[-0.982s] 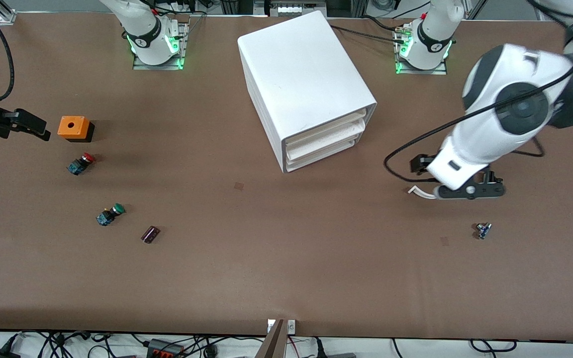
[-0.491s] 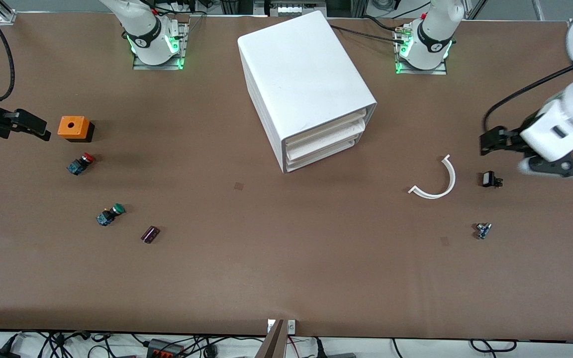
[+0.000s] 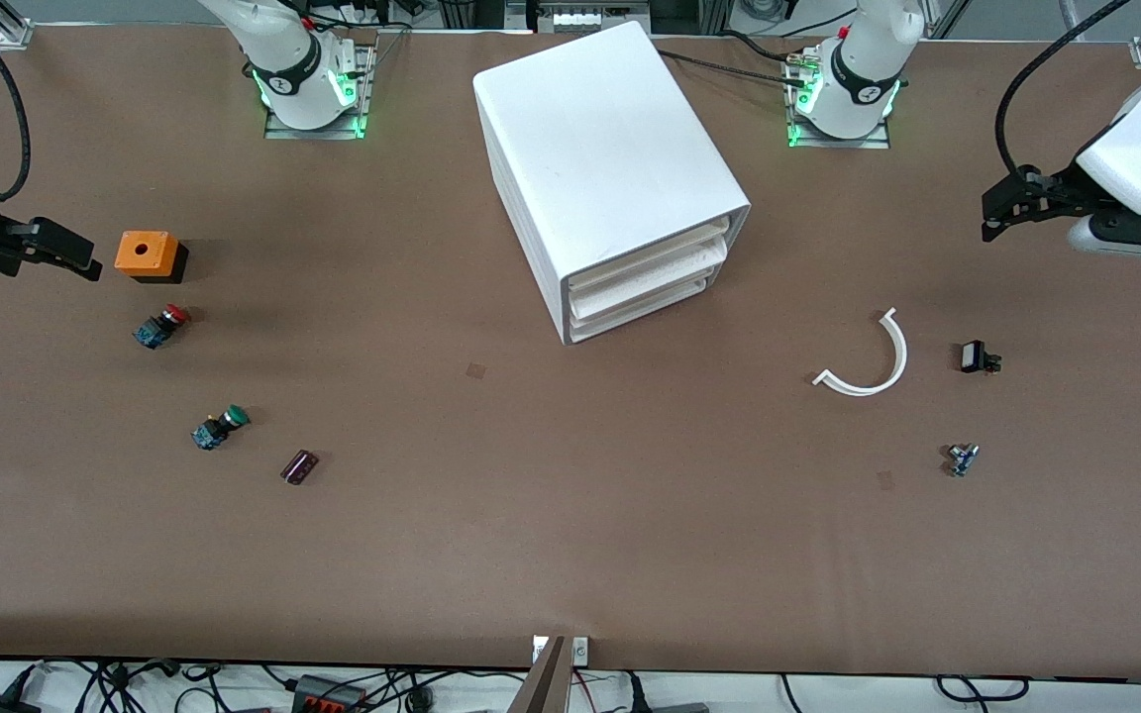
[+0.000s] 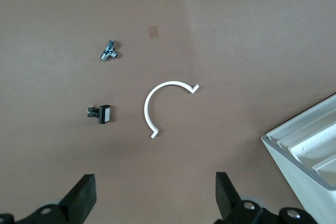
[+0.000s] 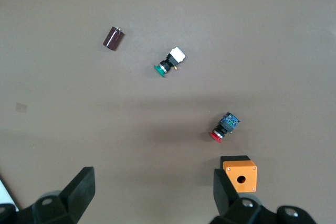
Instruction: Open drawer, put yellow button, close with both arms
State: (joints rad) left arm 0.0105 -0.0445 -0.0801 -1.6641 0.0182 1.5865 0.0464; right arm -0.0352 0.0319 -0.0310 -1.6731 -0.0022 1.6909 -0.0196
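Note:
The white cabinet (image 3: 600, 149) stands at the table's middle, between the two arm bases. Its top drawer (image 3: 655, 253) sits pushed in, like the two below it. A corner of the cabinet shows in the left wrist view (image 4: 310, 150). No yellow-capped button shows in any view. My left gripper (image 3: 1001, 213) hangs open and empty in the air at the left arm's end of the table; its fingers (image 4: 79, 198) frame bare table. My right gripper (image 3: 55, 248) is open and empty at the right arm's end, beside an orange box (image 3: 147, 254).
A red-capped button (image 3: 161, 326), a green-capped button (image 3: 219, 427) and a dark cylinder (image 3: 299, 466) lie toward the right arm's end. A white curved strip (image 3: 873, 361), a small black part (image 3: 974, 357) and a small metal part (image 3: 962, 458) lie toward the left arm's end.
My left arm has swung away from over the white curved strip toward its own end of the table, uncovering the strip and the small black part. The right arm has not moved.

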